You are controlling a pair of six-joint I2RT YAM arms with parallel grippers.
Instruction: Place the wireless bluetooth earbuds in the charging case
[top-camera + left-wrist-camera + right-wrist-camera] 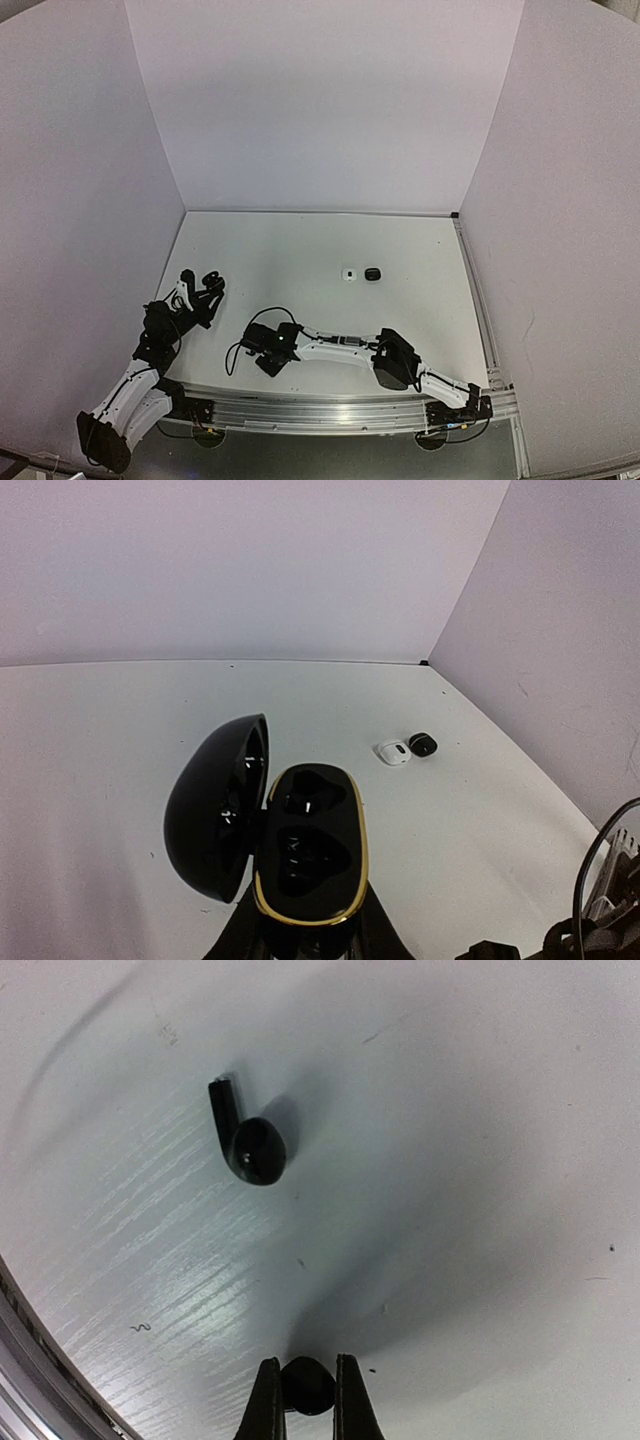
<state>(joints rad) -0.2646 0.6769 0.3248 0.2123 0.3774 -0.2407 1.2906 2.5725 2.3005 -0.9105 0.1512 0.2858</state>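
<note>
In the top view, your left gripper (198, 290) is sitting at the left side of the table (300, 250). Your right gripper (268, 352) is hanging low near the front edge. A white case (349, 274) and a black case (372, 273) are lying just beside each other farther back.

In the left wrist view, the left fingers (238, 935) are clamping the charging case (308, 850). Its lid (215, 815) is standing open to the left, and its wells are too dark to read.

In the right wrist view, the right fingers (266, 1400) are pinching a black earbud (307, 1384) tightly. A second black earbud (250, 1145) is lying apart on the table.
</note>
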